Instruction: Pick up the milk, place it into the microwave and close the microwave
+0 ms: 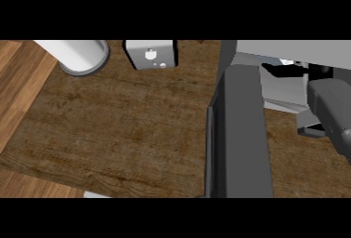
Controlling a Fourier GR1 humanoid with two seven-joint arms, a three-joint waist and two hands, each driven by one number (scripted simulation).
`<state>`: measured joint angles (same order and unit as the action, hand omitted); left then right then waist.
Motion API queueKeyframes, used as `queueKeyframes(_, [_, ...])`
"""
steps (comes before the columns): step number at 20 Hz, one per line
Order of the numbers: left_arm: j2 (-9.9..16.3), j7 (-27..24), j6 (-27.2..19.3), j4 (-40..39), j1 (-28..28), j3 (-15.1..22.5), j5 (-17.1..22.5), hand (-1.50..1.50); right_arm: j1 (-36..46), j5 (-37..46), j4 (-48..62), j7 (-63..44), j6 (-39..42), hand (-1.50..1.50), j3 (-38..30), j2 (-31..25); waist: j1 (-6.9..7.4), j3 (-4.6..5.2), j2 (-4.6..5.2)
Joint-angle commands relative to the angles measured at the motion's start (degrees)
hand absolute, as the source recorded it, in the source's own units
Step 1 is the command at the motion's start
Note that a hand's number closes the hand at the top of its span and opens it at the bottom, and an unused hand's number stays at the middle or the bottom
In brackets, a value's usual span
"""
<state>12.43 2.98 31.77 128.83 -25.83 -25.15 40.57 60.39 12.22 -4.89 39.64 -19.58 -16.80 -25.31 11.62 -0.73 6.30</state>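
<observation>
The right forearm [334, 114] comes in from the right edge and reaches up and leftward into the open microwave [288, 69], whose pale interior shows at the upper right. The right hand [291, 69] is a dark shape inside the cavity, partly hidden under the microwave's top edge, and whether its fingers are released, clenched or grasping something cannot be told. The milk cannot be made out anywhere; if it is at the hand, it is hidden in the dark shapes within the cavity. The microwave door [240, 135] stands open, a long dark grey slab running from just left of the hand down toward the lower edge of the view, edge-on and between the forearm and the wider wooden surface [116, 125]. The left hand does not show. Well to the left of the hand, at the top edge, a white box-like object [151, 54] with small marks on its face stands on the surface, and farther left a white cylinder [77, 53] with a grey rim lies cut off by the top of the view. The surface left of the door is broad bare wood, with a lighter wooden floor [17, 88] beyond its left edge.
</observation>
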Motion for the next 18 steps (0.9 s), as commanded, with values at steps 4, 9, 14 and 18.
queueKeyframes(4, [1.18, 0.35, -0.21, -0.27, 1.74, -0.17, -0.92, -1.5, -0.85, 4.28, 1.43, -2.81, -9.85, 1.5, 3.5, -3.22, 0.5, 0.46, 0.8])
queueKeyframes(9, [1.16, 0.45, -0.24, -1.46, 2.72, 0.38, -2.36, -1.5, 3.0, -0.98, -0.89, 2.08, 5.7, -1.5, -0.84, 4.03, 0.74, -0.03, -0.16])
queueKeyframes(14, [1.69, 0.91, 0.75, -3.05, 2.95, 1.08, -3.02, -1.5, 6.88, 3.01, 1.78, -5.27, 3.0, -1.5, 2.97, 6.71, 1.38, 0.55, -1.06])
queueKeyframes(18, [1.35, 0.7, 0.22, -3.22, 4.08, 1.41, -2.87, -1.5, 8.19, 3.28, 1.91, -7.28, -0.15, -1.5, 3.12, 8.5, 1.34, 0.51, -0.93])
